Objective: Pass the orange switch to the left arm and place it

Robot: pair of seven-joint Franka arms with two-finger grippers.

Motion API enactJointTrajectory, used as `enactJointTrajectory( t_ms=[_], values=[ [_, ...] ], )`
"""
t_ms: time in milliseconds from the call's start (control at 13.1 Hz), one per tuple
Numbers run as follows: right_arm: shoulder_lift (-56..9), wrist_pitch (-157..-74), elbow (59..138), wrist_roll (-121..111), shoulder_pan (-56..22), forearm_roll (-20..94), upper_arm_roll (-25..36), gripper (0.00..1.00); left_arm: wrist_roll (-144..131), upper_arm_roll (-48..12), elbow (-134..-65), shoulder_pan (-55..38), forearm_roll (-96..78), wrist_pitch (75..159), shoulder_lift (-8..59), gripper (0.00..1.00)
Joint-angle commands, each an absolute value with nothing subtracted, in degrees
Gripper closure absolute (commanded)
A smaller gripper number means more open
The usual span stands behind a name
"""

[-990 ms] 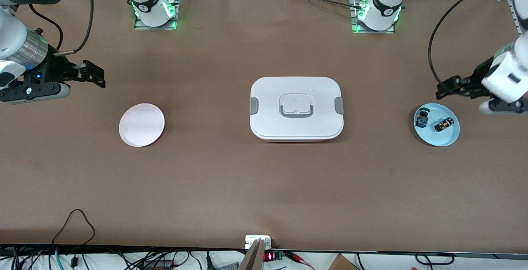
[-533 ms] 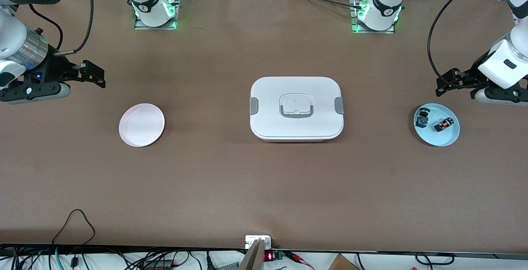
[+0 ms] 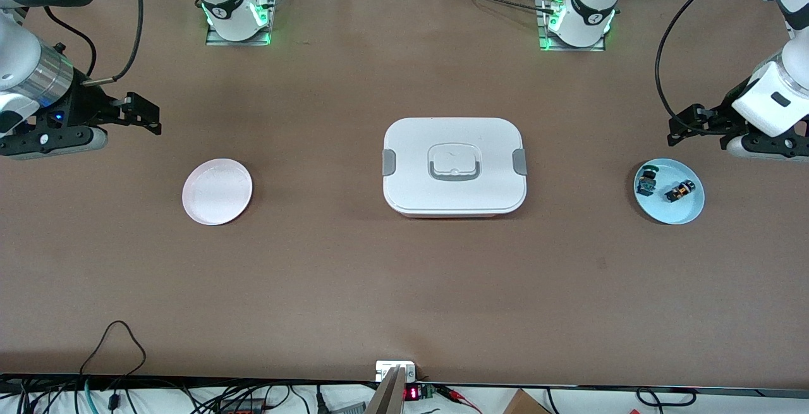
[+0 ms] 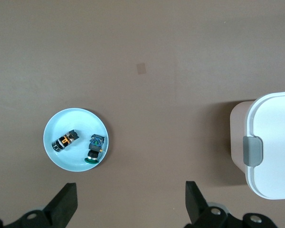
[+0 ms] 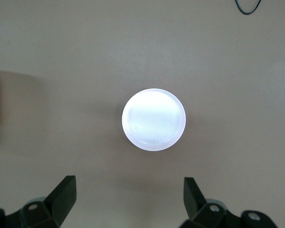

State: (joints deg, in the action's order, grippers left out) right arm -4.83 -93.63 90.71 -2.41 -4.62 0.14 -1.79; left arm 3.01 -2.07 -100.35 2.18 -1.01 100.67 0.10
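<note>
We found the orange switch point(image 3: 679, 191) lying in the blue plate point(image 3: 689, 213) beside the green one, probably light, rigid and best pinched across its black body, with left hand point(image 3: 686, 131) and right hand point(image 3: 144, 114) both spread wide, empty.

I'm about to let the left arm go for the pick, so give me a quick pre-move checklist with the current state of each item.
1. Left gripper open, nothing held: ok.
2. Orange switch lies in the blue plate, unobstructed: ok.
3. Green switch lies apart from the orange one: ok.
4. Left gripper directly over the orange switch: not ok, it is off the plate's edge.
5. Box shut, mid-table between the plates: ok.
6. Right gripper open, waiting by the pink plate: ok.
</note>
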Motion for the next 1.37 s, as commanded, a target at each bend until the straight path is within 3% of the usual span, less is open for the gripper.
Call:
enactJointTrajectory(
  t_ms=[0,1294],
  values=[
    [-4.6,-92.8,90.4,-2.0,-4.3,1.0,-1.9,0.00,3.6,-1.3,-98.9,1.4,-1.4,99.0,0.2,0.00],
    [-4.7,-92.9,90.4,-1.9,-3.8,1.0,-1.9,0.00,3.9,-1.2,-98.1,1.5,-1.5,98.7,1.1,0.00]
  ],
)
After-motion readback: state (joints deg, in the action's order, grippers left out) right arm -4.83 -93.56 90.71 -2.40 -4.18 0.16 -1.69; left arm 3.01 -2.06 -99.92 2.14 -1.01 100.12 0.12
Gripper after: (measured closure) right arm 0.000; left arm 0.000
